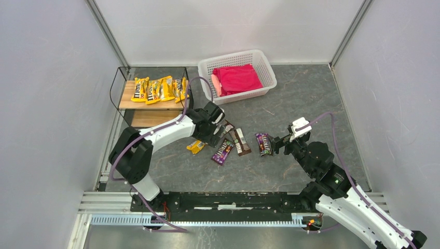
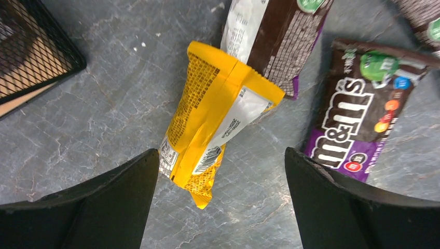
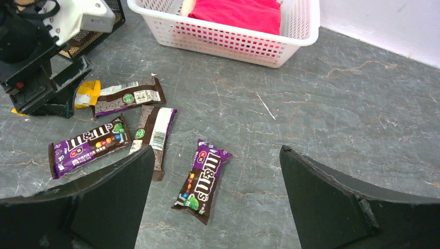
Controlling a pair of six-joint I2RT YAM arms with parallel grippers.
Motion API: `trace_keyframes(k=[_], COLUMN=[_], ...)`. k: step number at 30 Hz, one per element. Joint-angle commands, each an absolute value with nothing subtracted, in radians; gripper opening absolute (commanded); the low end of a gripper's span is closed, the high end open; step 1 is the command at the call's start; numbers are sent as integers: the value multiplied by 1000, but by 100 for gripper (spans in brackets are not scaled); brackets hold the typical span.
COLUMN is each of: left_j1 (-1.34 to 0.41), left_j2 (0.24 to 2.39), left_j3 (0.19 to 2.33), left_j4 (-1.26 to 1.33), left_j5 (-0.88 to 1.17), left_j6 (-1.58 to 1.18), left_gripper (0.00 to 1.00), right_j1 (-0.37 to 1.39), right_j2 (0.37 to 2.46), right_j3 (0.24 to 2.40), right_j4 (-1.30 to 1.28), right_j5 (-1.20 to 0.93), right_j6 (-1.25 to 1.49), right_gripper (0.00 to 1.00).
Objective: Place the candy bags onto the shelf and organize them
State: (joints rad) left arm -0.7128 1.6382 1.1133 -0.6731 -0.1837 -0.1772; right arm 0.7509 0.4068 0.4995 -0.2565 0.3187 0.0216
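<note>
Black-fingered and spread wide, the left tool hovers over a lone yellow packet on the grey desk. Its jaws stand either side of the packet's lower end without touching it. The step in hand looks like picking up this one yellow bag left on the desk. The next move calls for a straight drop and a squeeze across the narrow width, without catching the brown packet that touches its upper edge. The left arm reaches forward from the lower left of the top view, elbow raised and wrist bent down. At centre right the right tool, equally spread and empty, points at a purple packet from a low, folded pose. Three more dark packets lie between the two tools. Farther back, at upper left, the shelf carries a row of yellow packets on its top board.
</note>
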Motion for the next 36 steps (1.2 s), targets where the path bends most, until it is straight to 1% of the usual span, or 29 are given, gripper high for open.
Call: trace_keyframes(k=[1, 14, 20, 23, 26, 30, 33, 36], left_j1=[-708, -672, -673, -675, -672, -632, -611, -611], left_j2=[1665, 1711, 1689, 1665, 1648, 1655, 1662, 1675], left_j3=[1095, 1052, 1067, 1077, 1083, 1069, 1046, 1032], left_j4=[-698, -666, -664, -668, -666, -634, -602, -575], left_j5=[-226, -115, -41, -30, -46, -37, -17, -16], left_j6=[-150, -142, -189, -201, -210, -243, -247, -244], left_gripper=[96, 93, 83, 81, 82, 90, 91, 88], right_j1=[755, 755, 755, 755, 754, 755, 755, 754], right_j2=[402, 400, 400, 400, 402, 400, 397, 397], right_j3=[511, 509, 505, 503, 503, 504, 503, 503], right_j4=[-215, -214, -212, -210, -209, -208, -210, -208], right_j5=[335, 334, 331, 326, 322, 320, 324, 324], right_j6=[22, 24, 26, 28, 31, 28, 29, 28], right_gripper=[98, 98, 98, 98, 98, 98, 98, 98])
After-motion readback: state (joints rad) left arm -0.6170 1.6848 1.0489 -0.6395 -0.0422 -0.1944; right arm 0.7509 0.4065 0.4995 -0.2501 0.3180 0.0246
